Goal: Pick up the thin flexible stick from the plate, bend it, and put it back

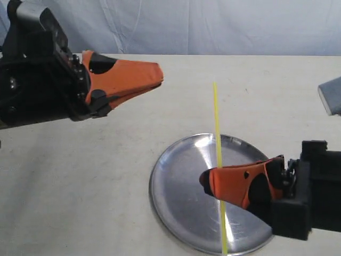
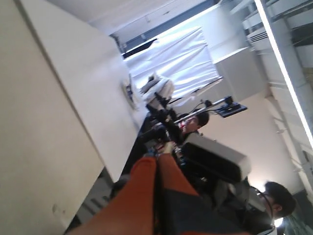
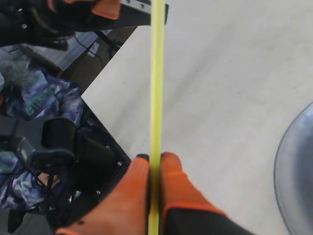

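Right gripper (image 1: 205, 181), clenched on the thin flexible stick (image 1: 216, 106), holds it lifted above the plate (image 1: 176, 186) near the table (image 1: 80, 186)'s front edge; the closed, empty left gripper (image 1: 158, 80) should open, pinch its far end and bend gently.

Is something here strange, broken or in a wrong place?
Nothing looks damaged. The thin flexible stick is not lying on the plate: the right gripper pinches it, and it is straight, unbroken. The left gripper is apart from it.
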Robot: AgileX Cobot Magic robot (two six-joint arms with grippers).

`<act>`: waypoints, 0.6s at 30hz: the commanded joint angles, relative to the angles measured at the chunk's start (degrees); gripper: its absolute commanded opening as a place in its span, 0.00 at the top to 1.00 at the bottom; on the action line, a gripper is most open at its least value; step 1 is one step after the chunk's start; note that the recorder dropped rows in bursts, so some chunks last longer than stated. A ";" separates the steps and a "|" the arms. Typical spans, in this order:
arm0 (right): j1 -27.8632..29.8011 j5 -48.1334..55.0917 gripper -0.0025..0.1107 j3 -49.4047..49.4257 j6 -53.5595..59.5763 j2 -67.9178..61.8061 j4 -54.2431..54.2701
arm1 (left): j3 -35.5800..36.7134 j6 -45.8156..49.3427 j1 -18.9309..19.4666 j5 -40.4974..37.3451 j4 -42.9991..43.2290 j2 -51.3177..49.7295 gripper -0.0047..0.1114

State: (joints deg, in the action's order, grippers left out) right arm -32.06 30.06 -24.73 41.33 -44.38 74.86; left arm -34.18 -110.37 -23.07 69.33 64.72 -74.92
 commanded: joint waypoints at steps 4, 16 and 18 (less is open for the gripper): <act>-0.04 -3.44 0.99 0.08 2.27 -5.23 2.44 | -0.65 12.01 -7.92 0.64 -14.41 -1.04 0.96; -0.04 -4.34 0.99 -1.48 4.14 -5.61 3.89 | -0.65 12.01 -7.92 0.64 -11.31 -1.04 0.96; -0.04 -4.34 0.99 -1.48 4.14 -5.61 3.89 | -0.65 12.01 -7.92 0.64 -8.24 -1.04 0.96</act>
State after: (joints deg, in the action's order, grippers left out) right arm -32.06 26.02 -25.84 44.85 -49.81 78.38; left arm -34.63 -98.72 -30.83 69.54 53.43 -75.76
